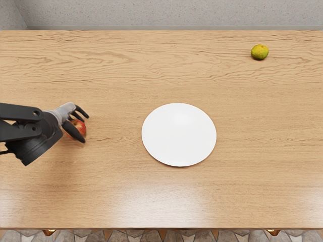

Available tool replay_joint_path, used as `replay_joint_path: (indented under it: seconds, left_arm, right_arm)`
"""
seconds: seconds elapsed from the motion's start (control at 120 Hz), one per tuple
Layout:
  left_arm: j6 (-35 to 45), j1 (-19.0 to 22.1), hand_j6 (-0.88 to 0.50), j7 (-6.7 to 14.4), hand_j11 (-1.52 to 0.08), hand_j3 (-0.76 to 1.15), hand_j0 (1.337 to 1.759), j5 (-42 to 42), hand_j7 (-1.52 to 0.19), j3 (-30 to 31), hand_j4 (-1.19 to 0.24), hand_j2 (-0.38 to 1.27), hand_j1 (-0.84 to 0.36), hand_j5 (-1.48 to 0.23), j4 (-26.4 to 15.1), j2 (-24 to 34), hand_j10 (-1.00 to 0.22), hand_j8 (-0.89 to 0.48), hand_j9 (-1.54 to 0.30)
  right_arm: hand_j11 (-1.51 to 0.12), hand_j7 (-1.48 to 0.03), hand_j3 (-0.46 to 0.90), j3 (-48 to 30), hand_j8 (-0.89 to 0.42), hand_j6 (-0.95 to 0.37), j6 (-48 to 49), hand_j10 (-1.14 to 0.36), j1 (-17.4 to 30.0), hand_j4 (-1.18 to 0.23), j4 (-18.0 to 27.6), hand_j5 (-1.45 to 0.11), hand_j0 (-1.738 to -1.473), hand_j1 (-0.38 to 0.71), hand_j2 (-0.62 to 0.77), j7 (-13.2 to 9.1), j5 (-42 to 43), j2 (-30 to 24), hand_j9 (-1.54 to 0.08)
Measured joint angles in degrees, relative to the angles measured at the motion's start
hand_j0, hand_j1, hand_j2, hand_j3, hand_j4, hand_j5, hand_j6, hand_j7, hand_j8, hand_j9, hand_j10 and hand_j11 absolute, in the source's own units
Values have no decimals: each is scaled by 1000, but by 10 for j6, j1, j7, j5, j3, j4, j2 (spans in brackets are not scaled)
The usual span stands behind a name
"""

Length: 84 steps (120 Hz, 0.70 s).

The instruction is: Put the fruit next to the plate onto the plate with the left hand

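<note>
Seeing the left robot hand (68,121) open around the red fruit (79,126) near the counter's (151,201) left edge, about halfway between the near and far edges. We don't read it as a grip yet: the dark fingers (74,132) are spread apart on either side of the fruit, and only a small red patch shows between them. The grey palm sits behind the fruit, on the side toward the left edge. We can't tell whether the fruit touches the counter or is just off it; the hand covers the contact line. The dark forearm (25,133) comes in from the left edge and runs roughly parallel to the near edge.

The white plate (178,134) lies flat around the middle of the counter, slightly closer to the near edge than the far one. The red fruit is not on it. It is well to the plate's left, with a stretch of bare wood between the fingertips and the rim.

We also see a green-yellow fruit (259,51) by the far right corner, resting on the wood, well apart from both plate and robot hand.

Counter surface is light wood grain throughout.
</note>
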<state>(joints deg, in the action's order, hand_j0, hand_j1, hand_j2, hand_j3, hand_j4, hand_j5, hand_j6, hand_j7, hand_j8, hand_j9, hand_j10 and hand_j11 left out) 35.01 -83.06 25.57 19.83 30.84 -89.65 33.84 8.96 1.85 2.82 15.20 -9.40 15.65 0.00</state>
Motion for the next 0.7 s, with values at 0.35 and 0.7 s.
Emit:
replay_joint_path:
  seconds: [0.35, 0.7]
  left_arm:
    - [-1, 0, -464, 0, -731, 0, 1654, 2, -729, 6, -540, 96, -279, -718, 0, 6, -535, -434, -730]
    - [-1, -14, -395, -1, -795, 0, 1655, 1, -805, 6, -580, 137, -316, -810, 0, 0, -583, -376, -794]
  right_arm:
    - [-26, -26, 0, 0, -20, -20, 0, -20, 0, -20, 0, -26, -1658, -324, -4, 0, 0, 0, -26]
    - [-26, -26, 0, 0, -20, -20, 0, -20, 0, -20, 0, -26, -1658, -324, -4, 0, 0, 0, -26]
